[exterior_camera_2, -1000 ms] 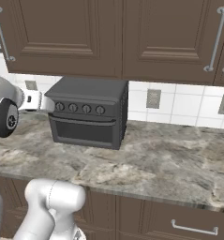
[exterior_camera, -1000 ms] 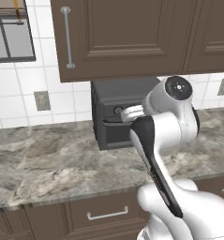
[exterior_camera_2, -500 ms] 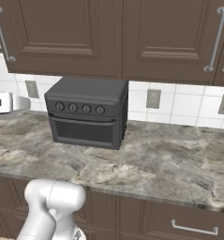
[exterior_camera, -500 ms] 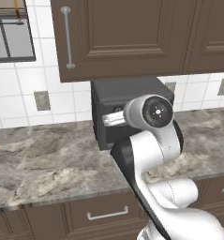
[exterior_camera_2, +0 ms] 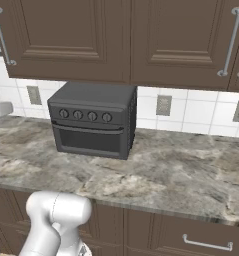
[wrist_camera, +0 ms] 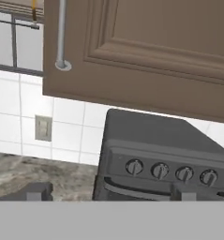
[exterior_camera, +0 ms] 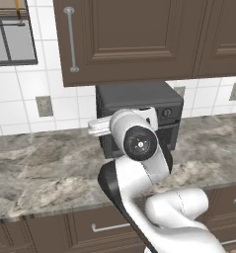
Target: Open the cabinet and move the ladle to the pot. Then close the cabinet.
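Dark brown cabinet (exterior_camera: 134, 37) door shut, vertical silver bar handle (exterior_camera: 70, 39) at its left edge, above the oven.

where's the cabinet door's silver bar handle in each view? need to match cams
Left base view: bar handle upper left, on the cabinet door's left edge.
Right base view: far upper left.
Hand view: top left, lower end showing.
Shared landmark: dark grey oven box below the cabinet.

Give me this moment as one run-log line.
stage: approach | cabinet: door shut | handle: untouched | gripper: open, empty, facing toaster oven | ladle, pot: unseen
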Controlling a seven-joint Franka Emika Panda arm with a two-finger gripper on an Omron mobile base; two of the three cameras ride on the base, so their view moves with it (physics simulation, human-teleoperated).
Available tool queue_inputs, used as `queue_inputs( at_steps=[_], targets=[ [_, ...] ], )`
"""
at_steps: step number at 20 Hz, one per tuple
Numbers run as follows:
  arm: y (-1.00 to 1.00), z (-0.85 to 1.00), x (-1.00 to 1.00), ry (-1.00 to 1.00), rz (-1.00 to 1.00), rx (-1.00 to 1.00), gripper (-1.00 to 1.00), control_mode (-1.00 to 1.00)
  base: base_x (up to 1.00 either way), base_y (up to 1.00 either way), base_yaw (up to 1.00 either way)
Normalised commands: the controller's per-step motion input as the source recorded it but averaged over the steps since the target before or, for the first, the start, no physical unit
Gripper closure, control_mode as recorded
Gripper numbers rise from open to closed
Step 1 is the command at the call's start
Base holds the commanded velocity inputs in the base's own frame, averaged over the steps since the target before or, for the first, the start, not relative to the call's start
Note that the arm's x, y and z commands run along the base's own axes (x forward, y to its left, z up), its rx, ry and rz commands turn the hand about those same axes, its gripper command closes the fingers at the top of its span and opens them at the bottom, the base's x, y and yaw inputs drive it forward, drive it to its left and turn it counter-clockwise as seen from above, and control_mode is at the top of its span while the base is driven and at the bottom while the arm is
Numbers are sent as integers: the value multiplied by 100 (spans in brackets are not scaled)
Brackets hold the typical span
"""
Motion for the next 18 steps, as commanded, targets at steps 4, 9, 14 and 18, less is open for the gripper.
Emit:
queue_inputs(
  at_steps=[4, 9, 14, 18],
  targets=[
    [27, 11, 0, -21, 0, 0, -100, -100, 0, 0, 0],
    [20, 18, -1, -22, 0, 0, -100, -100, 0, 0, 0],
    [25, 32, 0, -17, 0, 0, -100, -100, 0, 0, 0],
    [21, 38, 7, -4, 0, 0, -100, -100, 0, 0, 0]
  ],
)
